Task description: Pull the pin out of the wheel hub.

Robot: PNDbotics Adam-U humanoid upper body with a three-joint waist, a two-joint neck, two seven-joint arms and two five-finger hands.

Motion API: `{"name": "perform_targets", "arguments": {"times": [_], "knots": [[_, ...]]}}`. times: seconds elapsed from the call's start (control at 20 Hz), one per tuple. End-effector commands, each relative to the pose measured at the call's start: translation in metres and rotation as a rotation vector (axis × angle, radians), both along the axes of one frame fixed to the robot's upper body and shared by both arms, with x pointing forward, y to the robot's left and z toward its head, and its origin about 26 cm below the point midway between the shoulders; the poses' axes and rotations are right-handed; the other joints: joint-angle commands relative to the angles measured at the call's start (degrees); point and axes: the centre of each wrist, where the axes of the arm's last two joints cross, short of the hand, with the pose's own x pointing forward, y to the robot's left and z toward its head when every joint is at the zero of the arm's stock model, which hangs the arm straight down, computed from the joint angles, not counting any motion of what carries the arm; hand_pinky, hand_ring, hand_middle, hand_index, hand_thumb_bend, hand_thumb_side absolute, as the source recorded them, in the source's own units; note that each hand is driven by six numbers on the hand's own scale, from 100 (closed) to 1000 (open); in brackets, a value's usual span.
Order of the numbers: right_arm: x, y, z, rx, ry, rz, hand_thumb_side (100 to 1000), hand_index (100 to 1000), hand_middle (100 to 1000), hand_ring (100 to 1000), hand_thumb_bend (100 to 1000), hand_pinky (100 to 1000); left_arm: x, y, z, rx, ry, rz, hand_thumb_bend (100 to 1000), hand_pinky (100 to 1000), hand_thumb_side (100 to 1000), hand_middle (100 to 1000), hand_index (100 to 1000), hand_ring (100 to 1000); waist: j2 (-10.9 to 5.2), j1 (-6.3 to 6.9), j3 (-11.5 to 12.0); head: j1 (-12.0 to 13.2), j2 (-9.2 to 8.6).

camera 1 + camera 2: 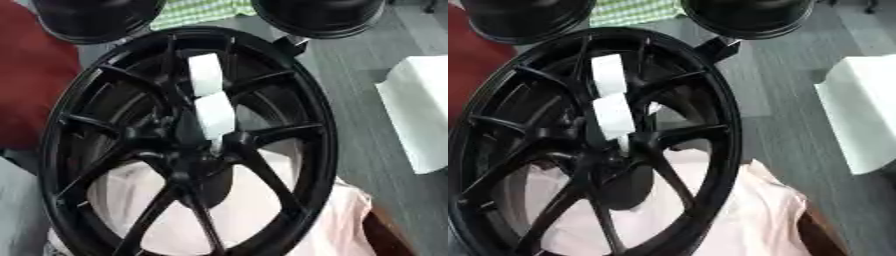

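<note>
A big black spoked wheel (311, 125) fills the middle of both eye views and lies on a pale pink cloth (337, 220). A white pin (213, 112), made of two stacked white sections, rises from the hub (188, 157) and leans toward the top of the picture. Its lower end disappears into the dark hub centre. Nothing touches the pin. Neither of my hands shows in either view.
Two dark round objects (92, 17) (319, 15) sit beyond the wheel's far rim, with a green checked cloth (201, 11) between them. A white box (420, 115) stands on the grey floor to the right. A red surface (26, 85) lies on the left.
</note>
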Motion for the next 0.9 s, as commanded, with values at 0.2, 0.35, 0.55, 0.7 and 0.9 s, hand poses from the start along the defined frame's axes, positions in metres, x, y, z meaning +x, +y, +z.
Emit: {"name": "perform_targets", "arguments": {"times": [0.2, 0.35, 0.55, 0.7, 0.9], "knots": [[-0.004, 0.001, 0.013, -0.017, -0.043, -0.001, 726, 751, 647, 734, 100, 889, -0.005, 0.006, 0.006, 0.067, 0.002, 0.03, 584, 861, 409, 813, 890, 834, -0.88, -0.23, -0.07, 0.18, -0.76], [-0.004, 0.001, 0.013, -0.016, -0.042, 0.0, 726, 751, 647, 735, 100, 889, -0.005, 0.007, 0.005, 0.094, 0.006, 0.045, 664, 874, 445, 833, 917, 849, -0.87, -0.2, -0.04, 0.09, -0.89], [-0.005, 0.001, 0.013, -0.015, -0.042, 0.001, 726, 751, 647, 735, 100, 889, -0.005, 0.007, 0.005, 0.096, -0.004, 0.045, 597, 853, 455, 808, 890, 832, -0.86, -0.13, 0.01, 0.09, -0.98], [-0.005, 0.002, 0.013, -0.015, -0.044, 0.001, 725, 751, 647, 735, 100, 889, -0.004, 0.002, 0.008, 0.032, -0.1, 0.032, 334, 804, 537, 734, 816, 775, -0.89, -0.15, 0.13, -0.03, -0.71], [-0.005, 0.003, 0.016, -0.025, -0.052, 0.008, 722, 751, 648, 735, 100, 888, -0.004, -0.02, 0.015, -0.203, -0.395, -0.066, 158, 747, 629, 680, 774, 710, -0.93, -0.29, 0.17, -0.65, -0.66]]}}
